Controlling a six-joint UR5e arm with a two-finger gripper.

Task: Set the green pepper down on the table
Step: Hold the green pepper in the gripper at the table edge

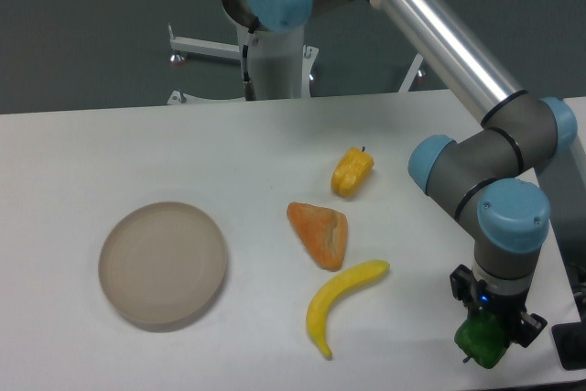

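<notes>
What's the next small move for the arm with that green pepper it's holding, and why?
Probably carry it left toward the plate, still gripped. The gripper is shut on the green pepper near the front right edge of the table, and the pepper looks at or just above the surface, so releasing there should set it down.
</notes>
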